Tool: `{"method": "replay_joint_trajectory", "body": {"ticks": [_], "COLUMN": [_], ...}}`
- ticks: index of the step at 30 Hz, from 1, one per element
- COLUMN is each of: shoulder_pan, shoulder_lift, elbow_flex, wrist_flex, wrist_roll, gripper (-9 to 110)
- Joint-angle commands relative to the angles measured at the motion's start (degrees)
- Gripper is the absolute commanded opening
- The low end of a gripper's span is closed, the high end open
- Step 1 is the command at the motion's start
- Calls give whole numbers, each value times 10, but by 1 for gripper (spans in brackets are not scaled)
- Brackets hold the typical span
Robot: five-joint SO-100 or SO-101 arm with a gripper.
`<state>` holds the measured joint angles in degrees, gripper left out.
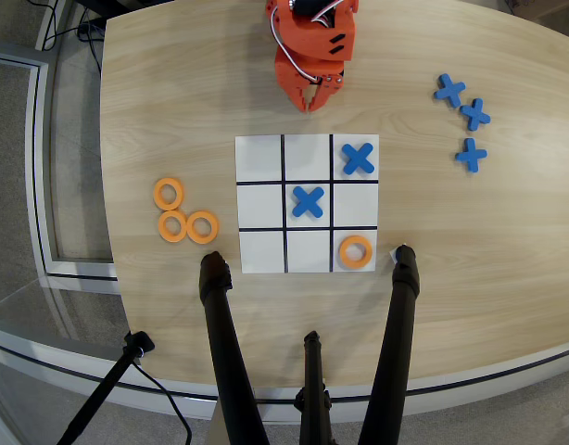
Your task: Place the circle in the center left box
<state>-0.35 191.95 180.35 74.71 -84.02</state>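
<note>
Three orange rings lie on the table left of the board: one (169, 193) above, two (172, 225) (202, 226) side by side below. A fourth orange ring (356, 251) sits in the board's bottom right cell. The white 3x3 board (308, 204) has blue crosses in its top right cell (358, 158) and central cell (308, 201). The middle cell of the right column (356, 205) is empty. My orange gripper (311, 108) hangs above the table just beyond the board's top edge, fingertips together, holding nothing.
Three spare blue crosses (469, 116) lie at the table's right side. A black tripod's legs (224, 334) (400, 315) stand at the near edge below the board. The table's left edge curves beside the rings.
</note>
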Motion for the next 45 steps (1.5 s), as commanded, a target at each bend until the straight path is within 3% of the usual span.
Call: {"method": "replay_joint_trajectory", "body": {"ticks": [1,18,19,21,27,29,33,45], "shoulder_pan": [-9,18,25,38,72,91,131,207], "shoulder_lift": [-36,-120,-138,-182,-342,-399,-518,-824], "elbow_flex": [-4,-92,-108,-143,-275,-316,-400,-683], "wrist_flex": [-24,-31,-36,-49,-112,-146,-202,-198], "wrist_roll": [-14,-14,-14,-14,-12,-14,-27,-70], "gripper": [1,4,9,15,17,23,23,23]}}
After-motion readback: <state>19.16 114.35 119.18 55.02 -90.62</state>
